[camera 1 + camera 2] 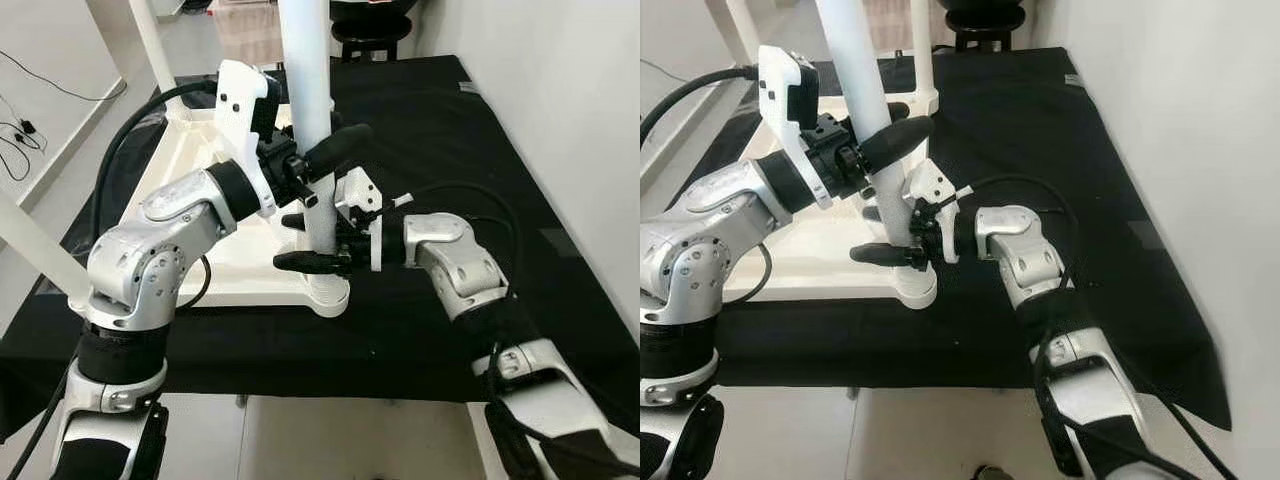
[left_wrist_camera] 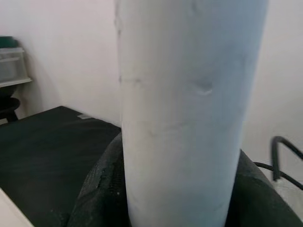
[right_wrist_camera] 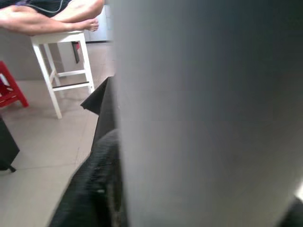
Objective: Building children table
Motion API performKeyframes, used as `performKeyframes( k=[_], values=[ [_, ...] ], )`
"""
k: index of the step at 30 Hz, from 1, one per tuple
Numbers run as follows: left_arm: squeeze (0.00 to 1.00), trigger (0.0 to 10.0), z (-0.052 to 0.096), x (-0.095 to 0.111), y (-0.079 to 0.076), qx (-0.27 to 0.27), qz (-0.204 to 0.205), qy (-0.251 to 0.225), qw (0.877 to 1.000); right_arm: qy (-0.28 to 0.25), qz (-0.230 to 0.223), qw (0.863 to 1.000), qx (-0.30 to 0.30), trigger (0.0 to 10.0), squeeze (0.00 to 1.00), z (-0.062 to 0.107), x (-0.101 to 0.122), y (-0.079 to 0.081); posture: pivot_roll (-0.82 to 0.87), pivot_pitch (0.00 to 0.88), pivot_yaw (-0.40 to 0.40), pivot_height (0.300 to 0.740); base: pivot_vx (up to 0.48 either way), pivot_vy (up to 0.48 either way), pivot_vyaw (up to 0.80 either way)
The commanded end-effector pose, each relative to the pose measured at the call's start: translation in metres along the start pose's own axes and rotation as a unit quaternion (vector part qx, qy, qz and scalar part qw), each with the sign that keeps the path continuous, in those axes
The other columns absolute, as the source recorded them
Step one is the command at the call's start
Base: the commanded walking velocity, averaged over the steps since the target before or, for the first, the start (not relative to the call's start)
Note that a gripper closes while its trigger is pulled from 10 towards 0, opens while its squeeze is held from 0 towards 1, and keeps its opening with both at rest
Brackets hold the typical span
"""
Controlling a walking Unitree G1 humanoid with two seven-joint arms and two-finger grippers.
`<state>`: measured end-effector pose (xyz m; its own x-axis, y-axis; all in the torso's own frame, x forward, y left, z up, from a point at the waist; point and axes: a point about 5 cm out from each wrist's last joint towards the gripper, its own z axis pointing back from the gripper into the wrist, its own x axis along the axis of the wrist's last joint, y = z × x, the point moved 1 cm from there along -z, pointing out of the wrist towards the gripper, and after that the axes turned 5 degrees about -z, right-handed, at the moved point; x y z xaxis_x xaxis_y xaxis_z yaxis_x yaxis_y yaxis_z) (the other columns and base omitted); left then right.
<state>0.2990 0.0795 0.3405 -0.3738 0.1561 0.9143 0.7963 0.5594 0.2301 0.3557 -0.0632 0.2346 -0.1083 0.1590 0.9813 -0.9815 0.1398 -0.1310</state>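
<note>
Gripping one table leg [image 1: 312, 100], two end effectors

my left gripper [image 1: 322, 158] sits high, forearm reaching in from the left with the elbow bent, fingers clamped on the white leg [image 1: 310, 90]. my right gripper [image 1: 305, 240] is lower, wrist turned leftward, its two black fingers either side of the same leg.
</note>
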Motion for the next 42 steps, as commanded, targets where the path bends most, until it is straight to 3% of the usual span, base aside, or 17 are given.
performKeyframes(
  k=[1,10,11,12,13,15,16,17,20,21,22,25,33,34,40,41,42],
  values=[
    [0.0,0.0,-0.006,-0.001,-0.017,-0.054,0.001,-0.002,0.999,0.017,0.009,0.998,0.058,0.0,0.0,-0.025,-0.002,0.012,-0.02,0.144,0.049,0.74,0.0,0.0,0.0],
    [0.0,0.0,-0.007,-0.004,-0.018,-0.057,0.0,0.0,0.998,0.017,0.011,1.0,0.017,0.0,0.0,-0.02,-0.013,0.003,-0.03,0.15,0.055,0.74,0.0,0.0,0.0],
    [0.35,4.7,-0.007,-0.005,-0.016,-0.049,0.004,0.0,0.999,0.013,0.012,1.0,0.001,0.0,0.0,-0.017,-0.015,0.003,-0.04,0.153,0.059,0.74,0.0,0.0,0.0],
    [0.35,4.7,-0.007,-0.005,-0.014,-0.043,0.006,0.0,0.999,0.009,0.013,1.0,-0.009,0.0,0.0,-0.015,-0.016,0.002,-0.04,0.153,0.059,0.74,0.0,0.0,0.0],
    [1.0,10.0,-0.007,-0.006,-0.011,-0.031,0.008,0.002,0.999,0.01,0.014,0.999,-0.031,0.0,0.0,-0.011,-0.018,0.002,-0.04,0.158,0.057,0.74,0.0,0.0,0.0],
    [1.0,10.0,-0.008,-0.006,-0.009,-0.024,0.008,0.004,1.0,0.01,0.015,0.999,-0.046,0.0,0.0,-0.008,-0.019,0.002,-0.04,0.158,0.057,0.74,0.0,0.0,0.0],
    [0.0,10.0,-0.008,-0.007,-0.006,-0.015,0.011,0.006,1.0,0.021,0.013,0.996,-0.08,0.0,0.0,-0.004,-0.024,0.001,-0.05,0.161,0.05,0.74,0.0,0.0,0.0],
    [0.0,10.0,-0.008,-0.007,-0.006,-0.015,0.011,0.006,1.0,0.021,0.013,0.996,-0.08,0.0,0.0,-0.004,-0.024,0.001,-0.05,0.161,0.05,0.74,0.0,0.0,0.0],
    [0.0,10.0,-0.006,-0.005,0.001,0.008,0.016,0.007,1.0,0.081,-0.067,0.944,-0.312,0.0,0.0,0.003,-0.049,-0.007,-0.04,0.166,0.041,0.74,0.0,0.0,0.0],
    [0.0,10.0,-0.005,-0.006,0.004,0.016,0.017,0.01,1.0,0.086,-0.083,0.934,-0.336,0.0,0.0,-0.009,-0.062,0.016,-0.03,0.17,0.04,0.74,0.0,0.0,0.0],
    [0.0,10.0,-0.005,-0.006,0.005,0.021,0.017,0.012,1.0,0.081,-0.092,0.931,-0.343,0.0,0.0,-0.016,-0.066,0.034,-0.03,0.17,0.04,0.74,0.0,0.0,0.0],
    [0.0,10.0,-0.004,-0.008,0.007,0.026,0.017,0.017,0.999,0.067,-0.09,0.914,-0.391,0.0,0.0,-0.022,-0.069,0.044,-0.04,0.165,0.054,0.74,0.0,0.0,0.0],
    [0.0,10.0,-0.005,-0.011,0.006,0.025,0.016,0.024,0.999,0.048,-0.103,0.899,-0.423,0.0,0.0,-0.027,-0.065,0.024,-0.03,0.162,0.054,0.74,0.0,0.0,0.0],
    [0.0,0.0,-0.005,-0.01,0.006,0.027,0.017,0.022,0.999,0.05,-0.1,0.897,-0.428,0.0,0.0,-0.024,-0.063,0.022,-0.04,0.16,0.052,0.74,0.0,0.0,0.0],
    [0.0,0.0,-0.005,-0.009,0.007,0.027,0.016,0.021,0.999,0.053,-0.087,0.883,-0.458,0.0,0.0,-0.014,-0.051,0.016,-0.03,0.152,0.05,0.74,0.0,0.0,0.0],
    [0.0,0.0,-0.005,-0.009,0.007,0.026,0.015,0.021,0.999,0.049,-0.081,0.882,-0.462,3.5,0.0,-0.012,-0.046,0.014,-0.03,0.152,0.05,0.74,0.0,0.0,0.0],
    [0.0,0.0,-0.005,-0.009,0.006,0.025,0.015,0.021,0.999,0.044,-0.072,0.884,-0.46,10.0,0.0,-0.011,-0.041,0.012,-0.03,0.151,0.05,0.74,0.0,0.0,0.0]
  ],
)
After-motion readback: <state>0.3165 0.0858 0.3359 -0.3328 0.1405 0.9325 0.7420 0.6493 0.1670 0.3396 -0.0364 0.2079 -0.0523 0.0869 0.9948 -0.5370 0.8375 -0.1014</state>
